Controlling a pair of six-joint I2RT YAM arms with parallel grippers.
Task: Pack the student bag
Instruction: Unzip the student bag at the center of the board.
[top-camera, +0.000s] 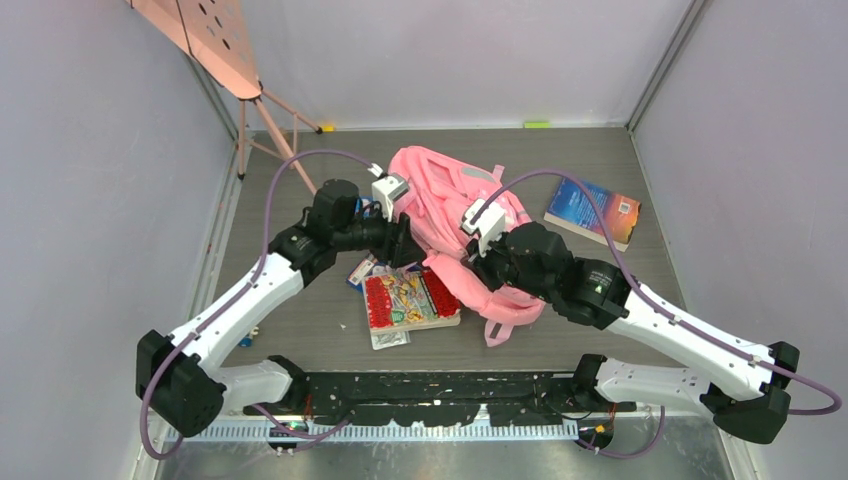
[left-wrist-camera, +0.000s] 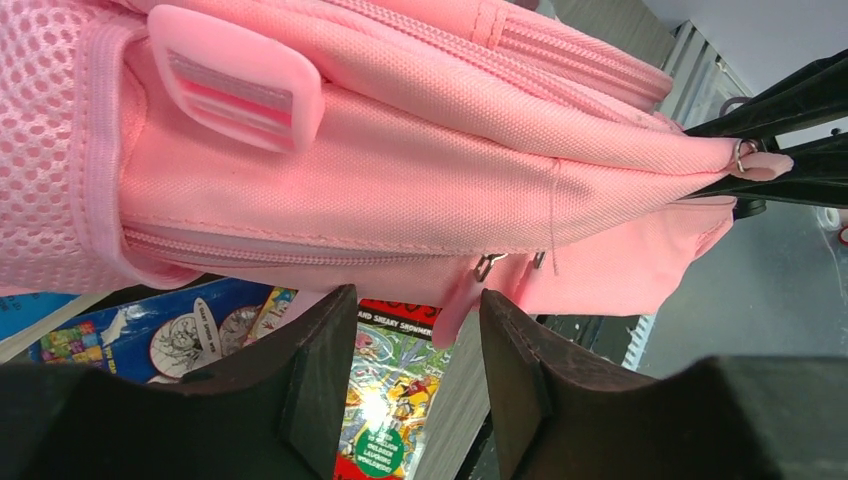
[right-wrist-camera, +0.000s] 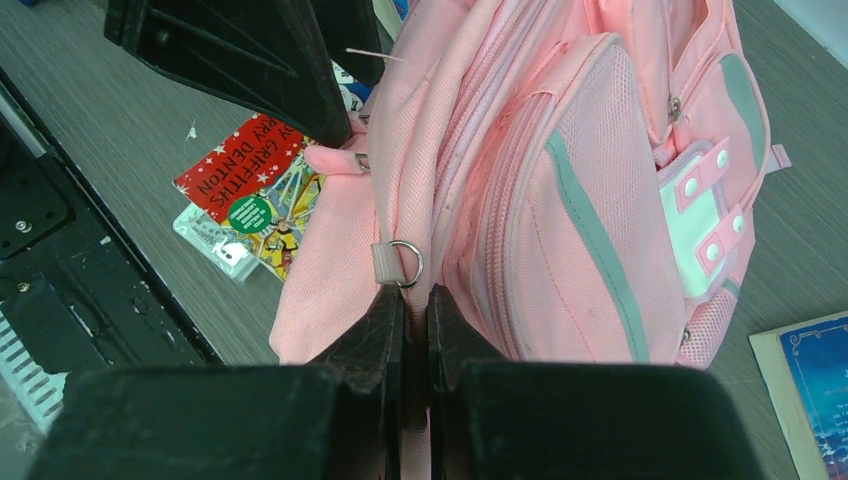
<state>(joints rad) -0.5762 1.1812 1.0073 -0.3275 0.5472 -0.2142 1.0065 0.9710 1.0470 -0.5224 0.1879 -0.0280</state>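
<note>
1. Two claws work the student bag (top-camera: 440, 195), which sits mid-table (top-camera: 600, 150) w/ a red comic book (top-camera: 410, 298) just beside its near edge.
2. R gripper (right-wrist-camera: 415, 300) is pinched tight on bag fabric right below a ring tab (right-wrist-camera: 405, 262). L gripper (left-wrist-camera: 415, 325) stands half open, zip pull (left-wrist-camera: 452, 312) btwn its fingers (left-wrist-camera: 320, 370), nothing gripped yet.
3. Risk: the pull is soft + dangling, so if the L jaws come together off-centre it slips out and the zip won't budge.
4. Risk: the R pinch holds thin fabric only, so a hard zip tug could yank it free and the bag slumps.
5. Risk: a dragged bag shoves the comic book toward the arm bases.
6. Blue book (top-camera: 595, 212) lies well apart, unpacked, so the task looks early.
</note>
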